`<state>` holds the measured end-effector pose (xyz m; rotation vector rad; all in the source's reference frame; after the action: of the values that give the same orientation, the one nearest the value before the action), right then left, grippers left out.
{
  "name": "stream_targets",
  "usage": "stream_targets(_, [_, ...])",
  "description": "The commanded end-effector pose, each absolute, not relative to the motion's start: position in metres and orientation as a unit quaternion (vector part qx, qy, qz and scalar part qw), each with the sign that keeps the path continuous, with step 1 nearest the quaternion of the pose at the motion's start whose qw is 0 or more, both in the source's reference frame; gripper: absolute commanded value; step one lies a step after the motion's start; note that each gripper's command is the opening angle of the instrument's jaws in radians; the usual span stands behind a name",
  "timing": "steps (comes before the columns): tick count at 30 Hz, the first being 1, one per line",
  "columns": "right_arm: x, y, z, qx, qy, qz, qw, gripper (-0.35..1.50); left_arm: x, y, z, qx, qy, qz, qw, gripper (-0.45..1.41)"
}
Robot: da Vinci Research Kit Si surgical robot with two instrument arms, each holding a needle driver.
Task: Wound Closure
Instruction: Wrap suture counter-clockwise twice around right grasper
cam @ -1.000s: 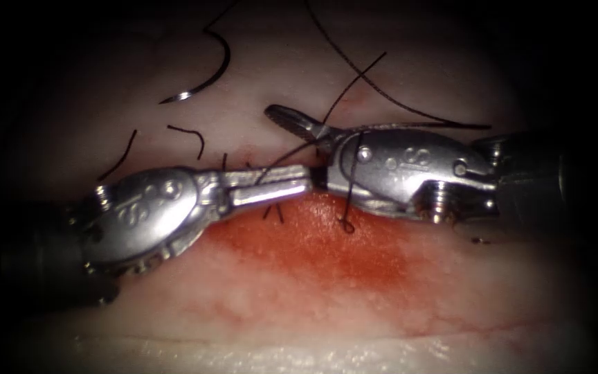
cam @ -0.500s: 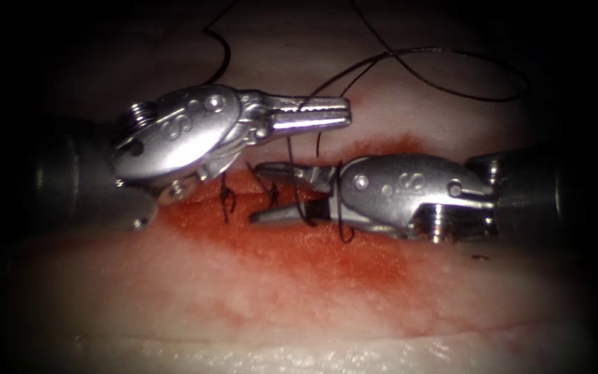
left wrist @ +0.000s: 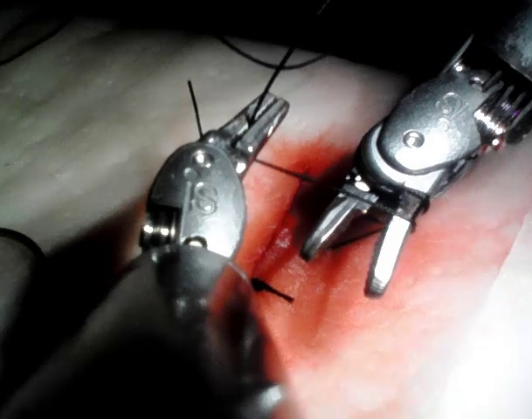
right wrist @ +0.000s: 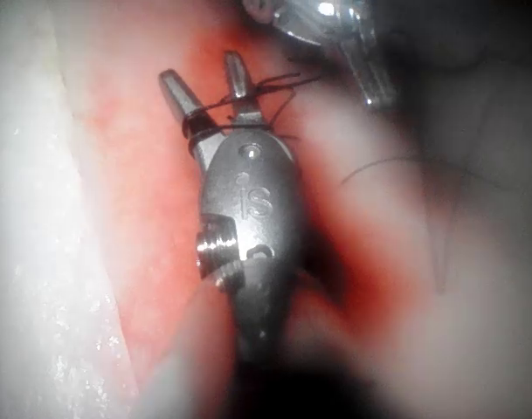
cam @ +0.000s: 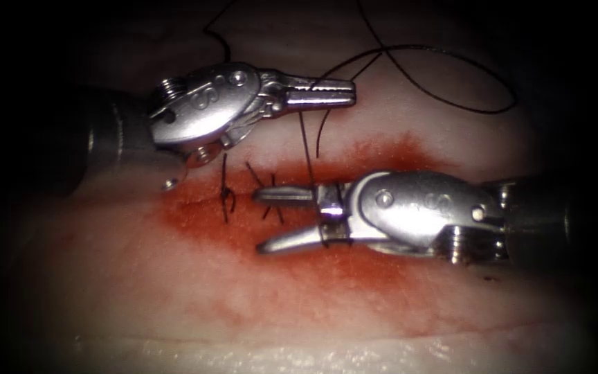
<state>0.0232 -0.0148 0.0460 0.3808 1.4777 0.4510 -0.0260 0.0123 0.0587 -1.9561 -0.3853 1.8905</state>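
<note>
Since the earlier frames the left tool [cam: 344, 93] has gone from low over the cut up to the far side of the tissue, and is now sitting a bit further right than half a second ago. The right tool [cam: 268, 218] has dropped toward the near side, and its jaws are still open.

Left tool: jaws are clenched, gripping the thread [cam: 451, 59] near their tips. From that grip a strand is running down toward the right tool, and a wide loop is arching over the far right part of the tissue [cam: 299, 312]. In the left wrist view the left tool [left wrist: 264, 118] is showing the same clamp on the thread [left wrist: 274, 74].

Right tool: jaws are released, one lying just over the cut [cam: 202, 201], the other angling toward the near edge. They are grasping nothing, but thread is wrapping around the tool just behind the jaws. The right wrist view is showing the right tool [right wrist: 200, 83] parted, with thread [right wrist: 248, 92] looped across its base.

Two tied stitches [cam: 226, 197] with short dark tails are sitting on the cut left of the right tool. Red fluid [cam: 354, 277] is spreading around the cut and toward the near edge. I cannot tell where the needle is.
</note>
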Motion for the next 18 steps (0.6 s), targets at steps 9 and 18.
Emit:
stream_targets(9, [0.0223,-0.0147,0.0478,0.113,0.708,0.281,0.638,0.69,-0.0252,0.0093,0.0617,-0.71,-0.139,0.664,0.189,-0.45])
stream_targets(18, [0.0199,-0.0139,0.0493,0.066,0.718,0.381,0.578,0.59,-0.0238,0.0061,0.0616,-0.714,-0.116,0.662,0.197,-0.45])
